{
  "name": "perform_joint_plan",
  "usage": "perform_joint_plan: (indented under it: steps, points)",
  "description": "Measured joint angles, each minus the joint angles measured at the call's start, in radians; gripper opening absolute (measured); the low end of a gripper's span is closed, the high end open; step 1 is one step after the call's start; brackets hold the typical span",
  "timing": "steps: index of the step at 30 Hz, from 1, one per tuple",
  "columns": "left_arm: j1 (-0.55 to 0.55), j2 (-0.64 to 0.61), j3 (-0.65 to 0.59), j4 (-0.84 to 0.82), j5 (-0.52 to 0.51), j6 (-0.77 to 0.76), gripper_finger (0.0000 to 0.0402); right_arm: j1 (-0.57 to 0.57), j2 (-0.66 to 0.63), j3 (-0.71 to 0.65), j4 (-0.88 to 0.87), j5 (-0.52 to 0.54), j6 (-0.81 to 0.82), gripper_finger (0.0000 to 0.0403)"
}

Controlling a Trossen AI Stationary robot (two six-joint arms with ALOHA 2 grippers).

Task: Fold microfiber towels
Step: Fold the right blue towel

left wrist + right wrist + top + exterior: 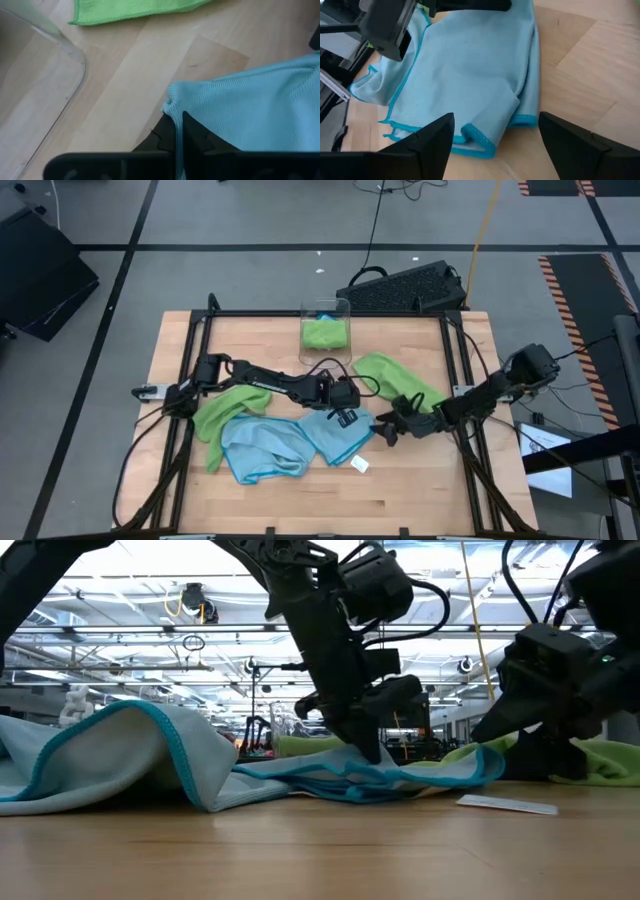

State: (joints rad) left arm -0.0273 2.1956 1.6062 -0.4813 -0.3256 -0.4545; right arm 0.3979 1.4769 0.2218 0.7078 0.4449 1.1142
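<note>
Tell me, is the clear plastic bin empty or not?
Not empty. The high view shows a lime green towel lying inside the clear bin at the table's far edge.

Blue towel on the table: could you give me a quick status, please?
Left gripper shut on blue towel corner. Right gripper open, empty, beside the towel's edge. Green towels nearby, nothing blocking.

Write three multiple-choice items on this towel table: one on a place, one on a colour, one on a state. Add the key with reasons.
1. Where is the clear bin?
A. far table edge
B. near edge
C. floor

2. What colour is the towel in the bin?
A. blue
B. green
C. white

3. How is the right tool?
A. shut on a towel
B. open
C. out of view

Key: 1 A, it stands at the table's far edge; 2 B, lime green shows through; 3 B, its fingers stand apart over the blue towel.
</note>
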Motion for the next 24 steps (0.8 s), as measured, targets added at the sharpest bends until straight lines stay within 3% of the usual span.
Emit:
perform_joint_plan:
  steps: [4,10,13,19,24]
  points:
    - [-0.001,0.0,0.0,0.015,0.001,0.0,0.0021,-0.048,0.0,0.012,-0.031,-0.005,0.003,0.0283]
    - [-0.001,0.0,0.0,0.016,0.007,0.001,0.0012,-0.083,0.023,0.166,-0.359,-0.046,-0.024,0.0278]
    - [-0.001,0.0,0.0,0.019,0.008,0.009,0.0006,-0.083,0.04,0.21,-0.405,-0.052,-0.071,0.0266]
    - [-0.001,0.0,0.0,0.016,0.008,0.018,0.0021,-0.08,0.042,0.23,-0.446,-0.061,-0.06,0.0211]
    - [-0.002,0.0,0.0,0.049,0.01,0.051,0.0007,-0.069,0.058,0.23,-0.456,-0.047,-0.071,0.0146]
